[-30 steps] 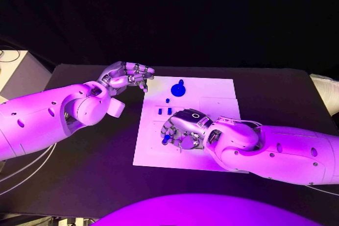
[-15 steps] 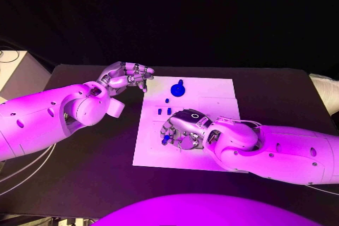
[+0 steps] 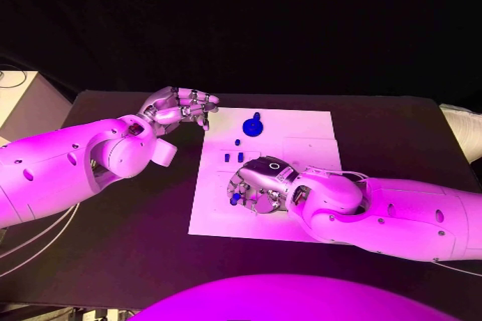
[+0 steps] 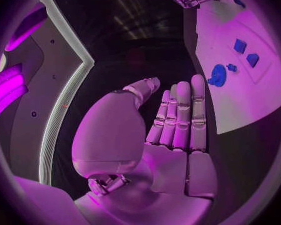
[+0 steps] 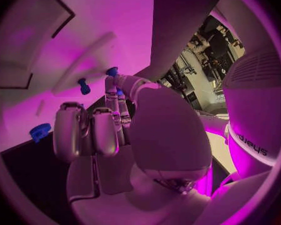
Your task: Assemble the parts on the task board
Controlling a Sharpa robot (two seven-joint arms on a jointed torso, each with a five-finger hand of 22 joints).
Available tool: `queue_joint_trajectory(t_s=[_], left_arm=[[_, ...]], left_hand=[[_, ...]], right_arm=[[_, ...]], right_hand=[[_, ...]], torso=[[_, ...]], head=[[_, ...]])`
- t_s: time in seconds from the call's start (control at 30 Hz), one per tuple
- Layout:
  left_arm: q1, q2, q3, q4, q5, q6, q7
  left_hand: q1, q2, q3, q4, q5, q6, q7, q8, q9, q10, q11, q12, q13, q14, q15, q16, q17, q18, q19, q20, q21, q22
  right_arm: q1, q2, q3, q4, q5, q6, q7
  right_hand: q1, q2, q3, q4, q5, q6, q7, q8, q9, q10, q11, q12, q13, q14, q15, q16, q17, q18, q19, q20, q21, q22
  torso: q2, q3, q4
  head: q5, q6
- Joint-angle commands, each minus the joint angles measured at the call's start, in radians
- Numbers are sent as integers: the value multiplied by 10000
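We see a black table against a dark backdrop, with a pale cabinet standing beside its far left corner.

You are looking at one white task board lying on one black worktop. Five blue parts are showing on the board: one large round part, one tiny part, two small blocks side by side, the left block and the right block, and one small peg. Two robot hands are reaching in: the left robot hand and the right robot hand.
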Motion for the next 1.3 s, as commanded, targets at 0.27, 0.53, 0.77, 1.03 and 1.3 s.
queue_joint_trajectory(t_s=[0.27, 0.53, 0.77, 1.03, 1.3], left_arm=[[0, 4, 6, 29, 39, 140, 51], [0, 3, 6, 33, 39, 135, 51], [0, 4, 6, 36, 39, 144, 47], [0, 7, 6, 30, 39, 146, 43], [-1, 15, 6, 5, 41, 143, 56]], left_hand=[[112, 20, 6, 51, -21, -52, 17, 68, -2, -92, 1, 33, -8, -9, 33, -46, -9, 62, 85, 1, -19, -9], [112, 20, 6, 51, -21, -52, 17, 68, -2, -92, 1, 33, -8, -9, 33, -46, -9, 62, 85, 1, -19, -9], [127, 20, -2, 65, -21, -55, 18, 74, -2, -97, 1, 42, -12, -10, 33, -46, -12, 62, 96, 0, -35, -20], [127, 20, -2, 65, -21, -55, 18, 74, -2, -97, 1, 42, -12, -10, 33, -46, -12, 62, 96, 0, -35, -20], [127, 20, -2, 65, -21, -55, 18, 74, -2, -97, 1, 42, -12, -10, 33, -46, -12, 62, 96, 0, -35, -20]], right_arm=[[-33, 35, -38, -62, -245, 134, 54], [-34, -12, -43, -31, -237, -235, 95], [-33, -102, -43, 60, -255, -622, 93], [-4, -328, -30, 276, -205, -1251, 151], [374, -1063, 69, 633, 1356, -1881, 770]], right_hand=[[-983, -637, -376, 133, -421, -653, 230, -149, 755, -605, 215, -425, -54, 98, 164, -96, -240, -22, 211, 97, -253, 755], [-1235, -938, -833, 223, -455, -1274, 227, -598, 548, -1027, 235, -393, -79, 32, 190, -199, -466, 45, 118, 162, -555, 580], [-1192, -925, -878, 201, -457, -1344, 203, -651, 523, -1051, 212, -353, -65, 29, 174, -210, -487, 49, 115, 156, -574, 572], [-1189, -935, -1006, 205, -463, -1513, 174, -771, 466, -1104, 197, -296, -41, 22, 159, -230, -526, 58, 108, 144, -622, 548], [-1001, -819, -990, 152, -331, -1415, 185, -756, 457, -1078, 176, -146, 7, -21, 139, -316, -692, 85, 67, 132, -775, 458]], torso=[[-3, 4, -3], [-9, 11, -12], [-5, 11, -7], [-10, 8, -12], [-34, -3, -17]], head=[[5, -23], [-15, 13], [-57, 0], [-97, 50], [-261, 245]])
